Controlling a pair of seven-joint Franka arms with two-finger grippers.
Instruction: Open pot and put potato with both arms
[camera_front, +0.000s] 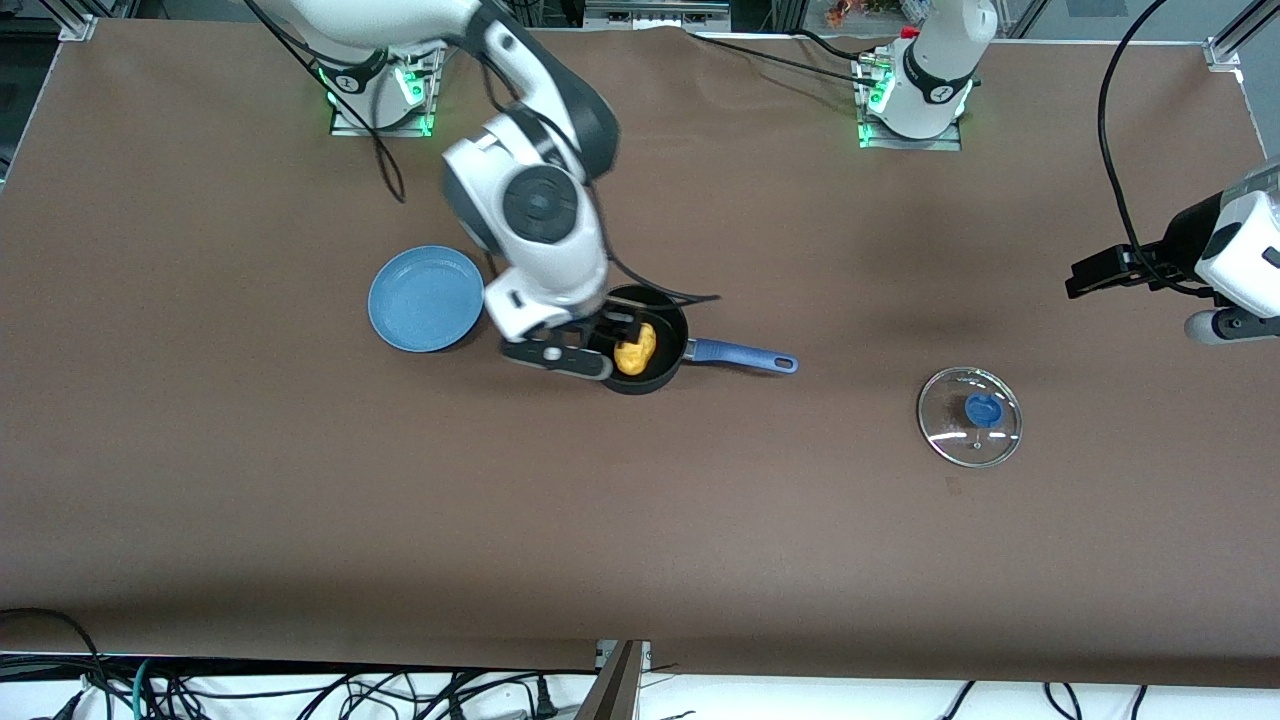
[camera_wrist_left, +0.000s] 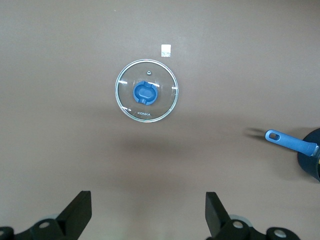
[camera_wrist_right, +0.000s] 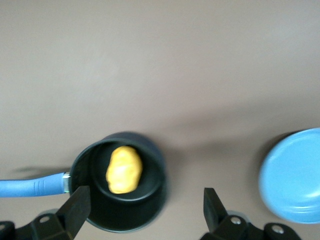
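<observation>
The right gripper (camera_front: 622, 330) hangs over the pot (camera_front: 650, 345), a little toward the plate side of it. In the right wrist view its fingers (camera_wrist_right: 77, 207) stand wide apart with nothing between them, and the potato (camera_wrist_right: 124, 169) lies free on the pot's floor, touched by neither finger.

The left gripper (camera_front: 1085, 280) is up in the air near the table edge at the left arm's end, waiting. Its fingers (camera_wrist_left: 77, 212) are also spread wide and hold nothing; the lid (camera_wrist_left: 147, 90) lies on the table under its camera.

The pot sits near the middle of the table, somewhat toward the right arm's end and a little closer to the arms' edge than to the camera's edge. It is upright and uncovered. Its blue handle (camera_front: 745, 355) runs along the table's length and points toward the left arm's end. The potato (camera_front: 636, 349) lies in the pot with its long axis running roughly across the handle's line.

The lid (camera_front: 970, 416) rests flat, knob up, well apart from the pot, toward the left arm's end and nearer the front camera than the pot. A light-blue plate (camera_front: 427, 298) lies just beside the pot, toward the right arm's end.

Bare brown table (camera_front: 300, 500) runs wide along the camera's edge and toward both of its corners there.
</observation>
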